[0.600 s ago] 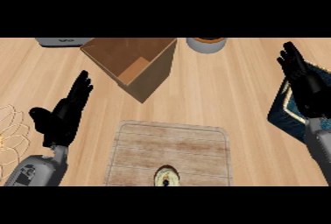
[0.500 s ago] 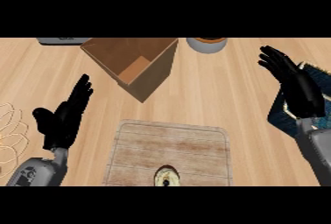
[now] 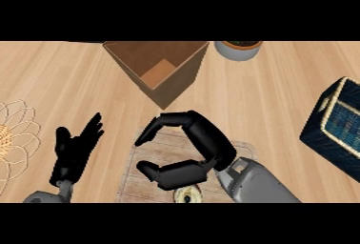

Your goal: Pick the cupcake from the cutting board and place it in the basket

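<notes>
Cupcake (image 3: 187, 195) sits at the board's (image 3: 151, 183) near edge, partly cut off by the view's bottom. Your right hand (image 3: 193, 152) hangs over the board, fingers and thumb curved apart, holding nothing; the cupcake lies just below its thumb, toward you. Left hand (image 3: 74, 152) rests open left of the board. Basket (image 3: 337, 124) is well right of the board. Right hand is nearer both.

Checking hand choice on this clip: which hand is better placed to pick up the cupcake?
Right. The right hand is over the board, fingers curved just above the cupcake. The left hand rests open off the board's left side.
</notes>
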{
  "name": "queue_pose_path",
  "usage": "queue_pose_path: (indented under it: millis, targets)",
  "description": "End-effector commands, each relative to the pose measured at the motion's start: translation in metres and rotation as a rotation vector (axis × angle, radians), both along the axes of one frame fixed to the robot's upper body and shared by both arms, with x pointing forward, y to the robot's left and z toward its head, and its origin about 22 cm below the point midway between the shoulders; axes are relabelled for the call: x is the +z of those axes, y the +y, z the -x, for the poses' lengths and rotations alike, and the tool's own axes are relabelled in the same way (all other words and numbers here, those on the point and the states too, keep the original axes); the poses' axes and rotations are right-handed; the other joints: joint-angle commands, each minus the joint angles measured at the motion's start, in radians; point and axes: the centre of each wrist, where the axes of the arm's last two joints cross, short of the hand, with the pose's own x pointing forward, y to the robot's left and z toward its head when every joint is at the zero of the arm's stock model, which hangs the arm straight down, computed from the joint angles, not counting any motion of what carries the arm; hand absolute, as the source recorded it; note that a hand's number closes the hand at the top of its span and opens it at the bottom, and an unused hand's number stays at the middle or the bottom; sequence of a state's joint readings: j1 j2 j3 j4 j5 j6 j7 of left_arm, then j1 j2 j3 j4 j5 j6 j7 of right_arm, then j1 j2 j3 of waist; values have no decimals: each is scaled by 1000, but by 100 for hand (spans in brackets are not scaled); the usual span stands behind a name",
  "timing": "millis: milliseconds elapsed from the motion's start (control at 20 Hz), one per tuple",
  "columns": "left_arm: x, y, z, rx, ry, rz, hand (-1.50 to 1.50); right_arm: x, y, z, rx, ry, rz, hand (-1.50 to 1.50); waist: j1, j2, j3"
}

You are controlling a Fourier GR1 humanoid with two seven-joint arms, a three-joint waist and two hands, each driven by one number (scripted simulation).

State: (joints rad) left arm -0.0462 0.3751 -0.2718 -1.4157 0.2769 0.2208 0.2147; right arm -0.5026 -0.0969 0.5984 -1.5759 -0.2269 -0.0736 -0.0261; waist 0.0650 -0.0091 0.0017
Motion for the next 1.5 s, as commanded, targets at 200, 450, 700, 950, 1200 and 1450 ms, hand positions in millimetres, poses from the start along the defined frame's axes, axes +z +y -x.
queue_pose_path:
  millis: [200,450,700,950,1200,1450]
  targets:
    - [-28,26,34,98,174,-17,0,-1,65,60,-103,-186,325,-150,-67,-21,-7]
    - [-33,39,42,136,185,-20,0,40,38,29,-303,-370,645,-150,-117,-30,-9]
    - [-31,25,45,125,177,-10,0,115,33,34,-324,-471,873,-150,-110,-23,-6]
    - [-38,43,55,145,188,4,0,153,20,54,-214,-454,1089,-150,-108,-13,-7]
    - [-27,48,56,131,169,-8,0,173,6,51,-110,-375,1297,-150,-96,-10,-5]
    - [-37,37,59,125,170,11,0,194,-6,60,-80,-367,1365,-150,-102,-9,-6]
